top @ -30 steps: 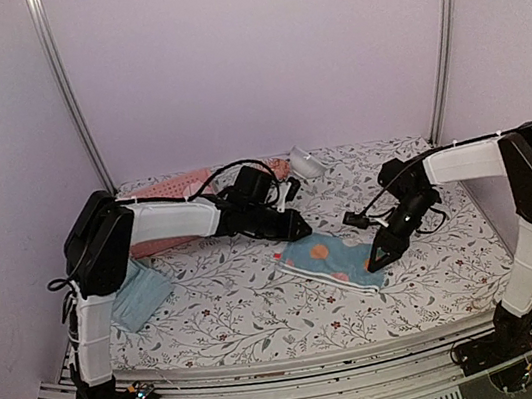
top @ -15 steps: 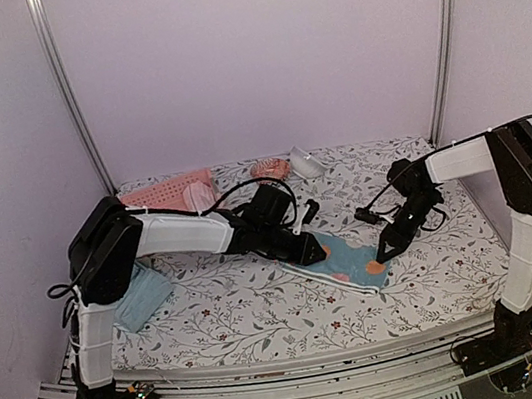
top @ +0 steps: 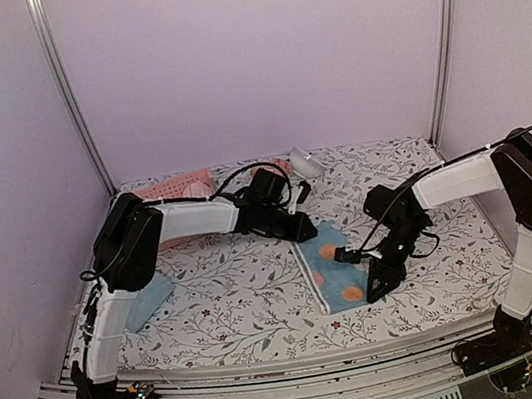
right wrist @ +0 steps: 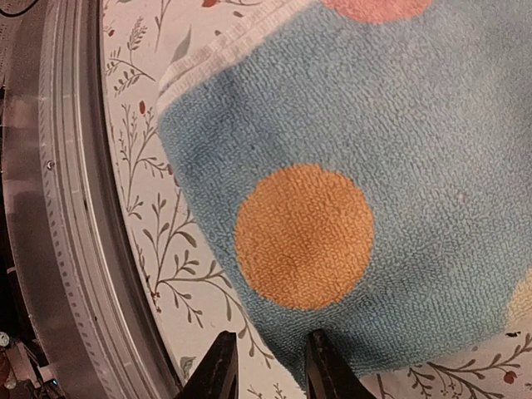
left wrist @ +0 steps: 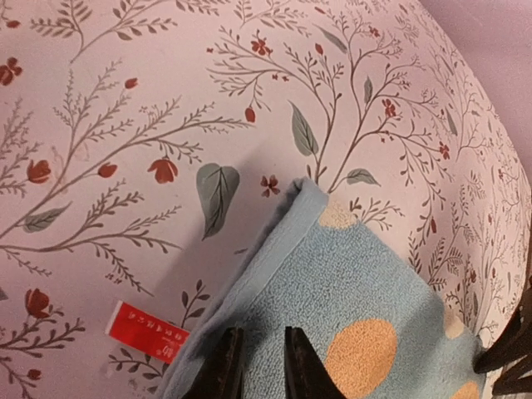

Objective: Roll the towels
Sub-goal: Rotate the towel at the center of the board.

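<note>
We are looking down on a flower-printed table point(top: 232, 301) where both arms are working on the blue towel point(top: 334, 272), the one with orange and white spots. It is lying flat, right of centre, with its long side running away from the arm bases.

The left gripper point(top: 299, 233) is reaching across to the towel's far corner. In its wrist view we are seeing the fingertips point(left wrist: 224, 362) standing almost together and poised over the cloth just inside the hem.

The right gripper point(top: 373, 287) is bearing down on the near right corner. Its fingertips point(right wrist: 218, 366) are a narrow gap apart and are poised at the towel's near edge beside an orange spot.

The pale teal towel point(top: 151, 301) is lying at the table's left edge, partly behind the left arm and well apart from the blue one.

The pink basket point(top: 175, 186) is sitting at the back left, half hidden by the same arm. We cannot tell what, if anything, is lying in it.
</note>
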### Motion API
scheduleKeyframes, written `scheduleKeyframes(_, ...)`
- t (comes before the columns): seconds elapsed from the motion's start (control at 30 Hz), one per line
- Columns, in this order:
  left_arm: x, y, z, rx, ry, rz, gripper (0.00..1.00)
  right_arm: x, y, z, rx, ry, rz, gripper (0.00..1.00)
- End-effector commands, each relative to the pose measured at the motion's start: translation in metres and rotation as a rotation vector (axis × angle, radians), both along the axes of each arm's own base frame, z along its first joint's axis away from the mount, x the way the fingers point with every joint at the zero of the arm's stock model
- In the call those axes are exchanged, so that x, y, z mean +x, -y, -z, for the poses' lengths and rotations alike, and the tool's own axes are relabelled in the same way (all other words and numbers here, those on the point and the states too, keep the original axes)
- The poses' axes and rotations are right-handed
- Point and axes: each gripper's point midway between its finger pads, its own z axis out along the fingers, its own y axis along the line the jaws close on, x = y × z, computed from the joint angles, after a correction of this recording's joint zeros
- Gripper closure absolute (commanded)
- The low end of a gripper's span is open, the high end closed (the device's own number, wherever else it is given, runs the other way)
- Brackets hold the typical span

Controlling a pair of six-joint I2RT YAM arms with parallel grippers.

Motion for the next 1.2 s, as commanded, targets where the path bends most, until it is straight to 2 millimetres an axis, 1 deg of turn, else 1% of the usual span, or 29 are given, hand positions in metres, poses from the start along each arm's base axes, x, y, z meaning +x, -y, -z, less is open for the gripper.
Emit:
scheduleKeyframes(0.0,-0.014,0.013,-0.055,-0.084,0.087,0.076,0.79,-0.002,-0.012,-0.023,0.056,-0.039,-0.034,0.71)
scheduleKeyframes(0.07,-0.028,0.007,-0.077,-0.108,0.12,0.073,0.78,0.007,-0.013,-0.042,0.08,0.022,-0.037,0.68)
scheduleKeyframes(0.13,-0.041,-0.002,-0.092,-0.142,0.144,0.056,0.77,0.022,-0.014,-0.066,0.124,0.088,-0.026,0.65)
scheduleKeyframes(0.17,-0.05,-0.011,-0.089,-0.14,0.132,0.05,0.77,0.033,-0.014,-0.08,0.152,0.125,-0.013,0.65)
scheduleKeyframes(0.2,-0.058,-0.016,-0.091,-0.15,0.129,0.047,0.77,0.044,-0.014,-0.092,0.177,0.164,0.006,0.65)
scheduleKeyframes(0.23,-0.066,-0.021,-0.095,-0.163,0.132,0.046,0.78,0.06,-0.016,-0.109,0.207,0.221,0.031,0.65)
scheduleKeyframes(0.27,-0.077,-0.025,-0.112,-0.203,0.153,0.061,0.78,0.078,-0.015,-0.123,0.229,0.28,0.066,0.64)
scheduleKeyframes(0.3,-0.09,-0.025,-0.115,-0.234,0.161,0.092,0.78,0.099,-0.013,-0.133,0.231,0.338,0.134,0.57)
scheduleKeyframes(0.33,-0.102,-0.025,-0.12,-0.263,0.171,0.121,0.77,0.12,-0.009,-0.143,0.23,0.408,0.2,0.18)
scheduleKeyframes(0.37,-0.113,-0.023,-0.121,-0.283,0.183,0.148,0.76,0.135,-0.007,-0.152,0.232,0.456,0.257,0.01)
scheduleKeyframes(0.4,-0.123,-0.02,-0.121,-0.292,0.191,0.176,0.75,0.143,-0.008,-0.158,0.243,0.492,0.276,0.01)
scheduleKeyframes(0.47,-0.138,-0.012,-0.114,-0.275,0.191,0.214,0.76,0.159,-0.011,-0.17,0.281,0.539,0.294,0.01)
scheduleKeyframes(0.5,-0.145,-0.009,-0.11,-0.264,0.19,0.231,0.77,0.164,-0.015,-0.173,0.32,0.535,0.296,0.01)
scheduleKeyframes(0.53,-0.153,-0.005,-0.107,-0.258,0.191,0.249,0.77,0.166,-0.018,-0.173,0.346,0.507,0.286,0.01)
scheduleKeyframes(0.6,-0.165,0.001,-0.102,-0.253,0.202,0.276,0.79,0.171,-0.026,-0.16,0.353,0.44,0.258,0.01)
scheduleKeyframes(0.63,-0.172,0.005,-0.1,-0.257,0.205,0.295,0.82,0.173,-0.03,-0.152,0.346,0.396,0.245,0.06)
scheduleKeyframes(0.67,-0.178,0.009,-0.097,-0.264,0.209,0.319,0.83,0.178,-0.035,-0.14,0.329,0.345,0.237,0.25)
scheduleKeyframes(0.7,-0.183,0.013,-0.095,-0.266,0.21,0.338,0.84,0.181,-0.04,-0.127,0.303,0.288,0.233,0.43)
scheduleKeyframes(0.77,-0.187,0.021,-0.087,-0.256,0.202,0.356,0.87,0.189,-0.047,-0.097,0.246,0.213,0.245,0.69)
scheduleKeyframes(0.8,-0.188,0.024,-0.083,-0.246,0.197,0.364,0.88,0.191,-0.05,-0.085,0.228,0.188,0.254,0.76)
scheduleKeyframes(0.83,-0.189,0.027,-0.074,-0.229,0.187,0.37,0.89,0.191,-0.053,-0.073,0.215,0.168,0.26,0.79)
scheduleKeyframes(0.87,-0.19,0.028,-0.059,-0.201,0.169,0.373,0.91,0.192,-0.055,-0.062,0.2,0.155,0.267,0.8)
scheduleKeyframes(0.9,-0.191,0.029,-0.051,-0.183,0.159,0.377,0.92,0.193,-0.057,-0.053,0.188,0.147,0.273,0.8)
scheduleKeyframes(0.97,-0.196,0.027,-0.034,-0.145,0.145,0.388,0.93,0.195,-0.057,-0.039,0.169,0.113,0.291,0.8)
scheduleKeyframes(1.0,-0.198,0.023,-0.021,-0.114,0.14,0.393,0.93,0.195,-0.056,-0.033,0.156,0.1,0.299,0.8)
scheduleKeyframes(1.1,-0.203,0.009,0.016,-0.026,0.11,0.398,0.91,0.194,-0.049,-0.008,0.11,0.093,0.314,0.8)
scheduleKeyframes(1.17,-0.205,0.002,0.032,0.011,0.094,0.4,0.91,0.193,-0.038,0.013,0.068,0.086,0.336,0.8)
